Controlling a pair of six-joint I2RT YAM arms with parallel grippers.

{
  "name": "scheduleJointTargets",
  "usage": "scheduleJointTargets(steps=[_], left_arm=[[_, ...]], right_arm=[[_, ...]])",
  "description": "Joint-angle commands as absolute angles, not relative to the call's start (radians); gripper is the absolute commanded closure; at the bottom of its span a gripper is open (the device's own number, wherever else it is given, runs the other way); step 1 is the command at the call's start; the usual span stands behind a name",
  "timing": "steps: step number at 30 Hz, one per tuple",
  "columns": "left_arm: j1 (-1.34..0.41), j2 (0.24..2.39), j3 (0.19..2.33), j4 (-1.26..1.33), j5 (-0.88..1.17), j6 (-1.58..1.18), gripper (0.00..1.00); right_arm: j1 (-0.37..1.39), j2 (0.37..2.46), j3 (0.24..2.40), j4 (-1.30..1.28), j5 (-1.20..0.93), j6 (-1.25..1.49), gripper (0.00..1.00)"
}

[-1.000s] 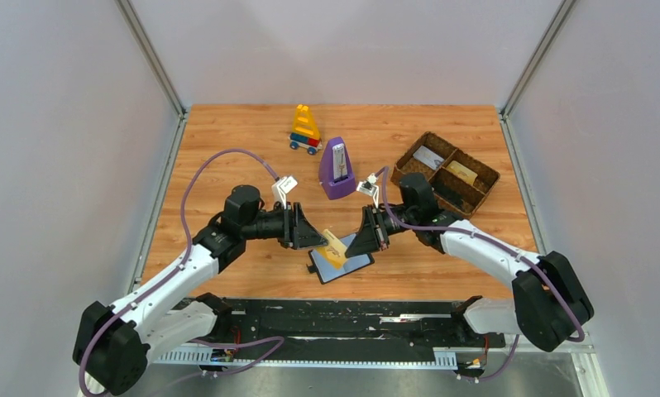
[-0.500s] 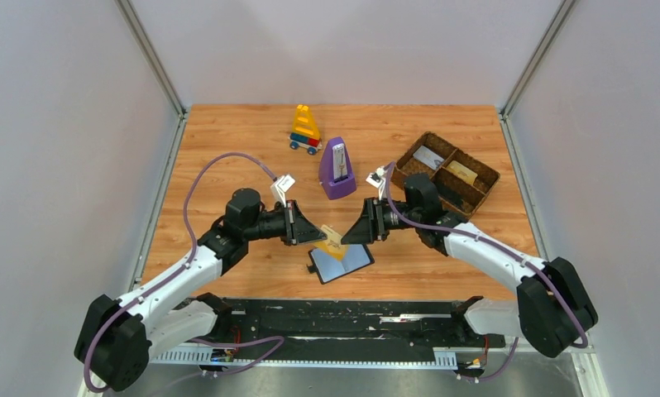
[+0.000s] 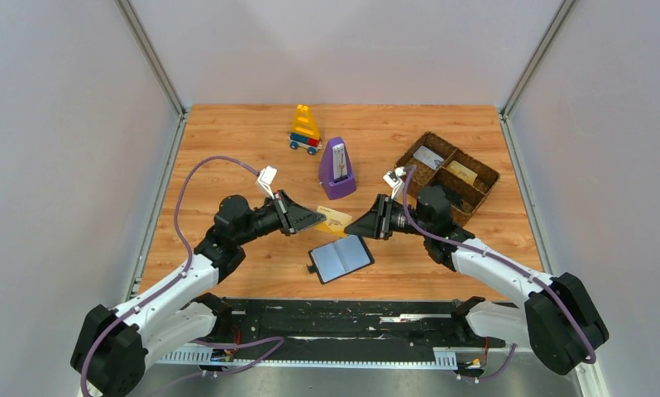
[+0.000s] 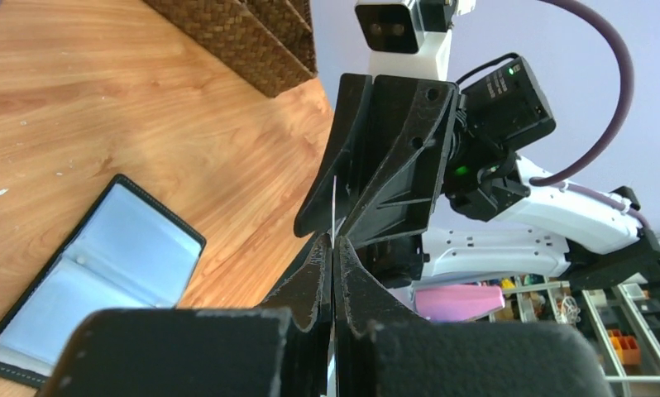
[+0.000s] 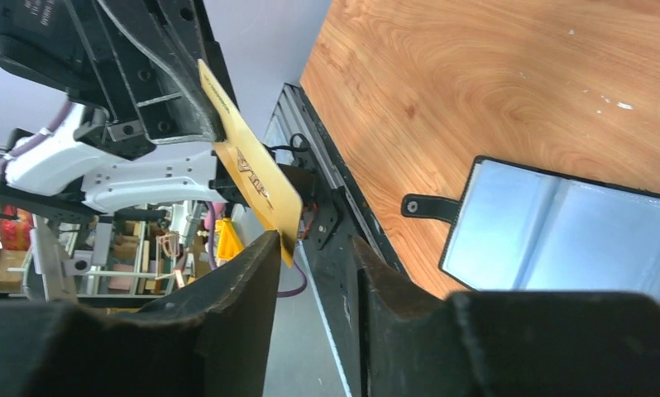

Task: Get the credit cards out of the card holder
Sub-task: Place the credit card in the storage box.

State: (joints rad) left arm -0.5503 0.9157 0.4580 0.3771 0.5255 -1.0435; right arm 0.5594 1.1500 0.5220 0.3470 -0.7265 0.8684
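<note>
While the left pincer [image 3: 318,217] clenches the yellow-orange credit card [image 3: 337,220], card hangs in air just beyond the card holder [image 3: 341,257] | right pincer [image 3: 351,229] closing, jaws apart at card's free end | card holder open flat on counter [image 3: 227,149], grey-blue panels up

Yellow card [image 3: 335,219] now lifted off card holder [image 3: 341,257], clamped by left gripper [image 3: 314,217]; right gripper [image 3: 356,229] closes on card's end.

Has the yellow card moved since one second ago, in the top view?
Yes. The yellow card has gone from over the open card holder toward the far side, nearer the purple metronome, pinched in the left gripper.
</note>
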Motion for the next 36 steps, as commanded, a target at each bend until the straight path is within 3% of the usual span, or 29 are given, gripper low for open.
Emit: scheduleJointTargets(steps=[1, 7, 9, 10, 12, 14, 15, 17, 23, 29, 36], left_arm=[[-0.555, 0.908, 0.446, 0.477, 0.497, -1.097, 0.98], [-0.553, 0.906, 0.413, 0.511, 0.484, -1.125, 0.95], [-0.553, 0.909, 0.409, 0.517, 0.484, -1.128, 0.9], [-0.553, 0.908, 0.409, 0.515, 0.483, -1.129, 0.88], [-0.554, 0.905, 0.41, 0.501, 0.479, -1.126, 0.76], [-0.554, 0.895, 0.412, 0.467, 0.468, -1.115, 0.59], [-0.554, 0.89, 0.414, 0.451, 0.457, -1.103, 0.45], [-0.554, 0.878, 0.425, 0.389, 0.442, -1.076, 0.31], [-0.554, 0.862, 0.485, 0.195, 0.408, -0.976, 0.02], [-0.554, 0.87, 0.58, -0.008, 0.386, -0.863, 0.0], [-0.553, 0.913, 0.799, -0.44, 0.25, -0.6, 0.0]], right_arm=[[0.557, 1.126, 0.514, 0.507, -0.734, 0.943, 0.68], [0.558, 1.13, 0.499, 0.6, -0.764, 0.987, 0.88], [0.557, 1.131, 0.499, 0.619, -0.769, 0.995, 0.99], [0.557, 1.13, 0.498, 0.622, -0.769, 0.998, 1.0], [0.554, 1.127, 0.506, 0.612, -0.769, 0.993, 1.0], [0.537, 1.12, 0.521, 0.572, -0.771, 0.975, 1.0], [0.526, 1.115, 0.533, 0.535, -0.772, 0.958, 1.0], [0.491, 1.101, 0.565, 0.448, -0.779, 0.915, 1.0], [0.29, 1.078, 0.664, 0.238, -0.883, 0.794, 1.0], [0.031, 1.15, 0.807, 0.015, -0.954, 0.657, 1.0], [-0.251, 1.291, 0.971, -0.214, -0.898, 0.535, 1.0]])
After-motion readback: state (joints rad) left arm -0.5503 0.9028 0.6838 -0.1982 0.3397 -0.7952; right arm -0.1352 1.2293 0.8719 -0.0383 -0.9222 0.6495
